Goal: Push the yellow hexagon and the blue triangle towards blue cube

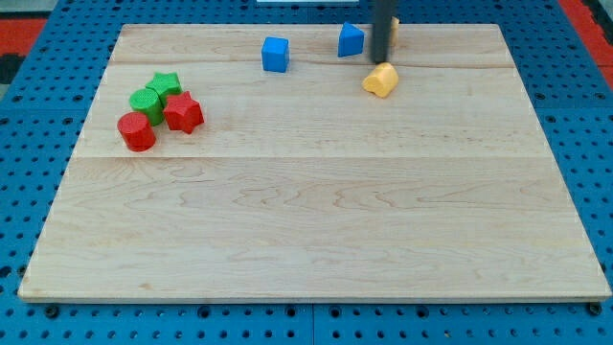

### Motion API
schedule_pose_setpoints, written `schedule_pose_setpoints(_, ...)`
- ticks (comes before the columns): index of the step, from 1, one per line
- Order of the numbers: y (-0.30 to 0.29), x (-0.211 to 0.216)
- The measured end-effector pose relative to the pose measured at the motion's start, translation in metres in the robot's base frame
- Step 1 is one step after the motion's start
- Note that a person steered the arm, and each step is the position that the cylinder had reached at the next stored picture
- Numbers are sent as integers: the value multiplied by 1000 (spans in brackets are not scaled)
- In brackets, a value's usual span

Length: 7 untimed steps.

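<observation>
The blue cube (275, 54) sits near the view's top, left of centre. The blue triangle (351, 39) lies to its right, close to the top edge. My dark rod comes down just right of the triangle, and my tip (379, 62) rests on the board between the triangle and a yellow block. A sliver of a yellow block (394, 32), its shape mostly hidden, shows behind the rod's right side. A second yellow block (380, 80), rounded and heart-like, lies just below my tip.
At the view's left a cluster of a green star (167, 84), a green cylinder (146, 100), a red star (182, 113) and a red cylinder (136, 131). The wooden board (306, 211) lies on a blue pegboard.
</observation>
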State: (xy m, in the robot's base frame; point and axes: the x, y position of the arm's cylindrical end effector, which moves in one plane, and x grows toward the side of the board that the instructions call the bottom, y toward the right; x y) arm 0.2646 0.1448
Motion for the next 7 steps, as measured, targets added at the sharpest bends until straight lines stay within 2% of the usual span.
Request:
schedule_pose_setpoints(1, 74, -27)
schedule_pose_setpoints(2, 77, -72)
schedule_pose_setpoints(3, 70, -73)
schedule_pose_setpoints(5, -21, -73)
schedule_pose_setpoints(7, -59, -72)
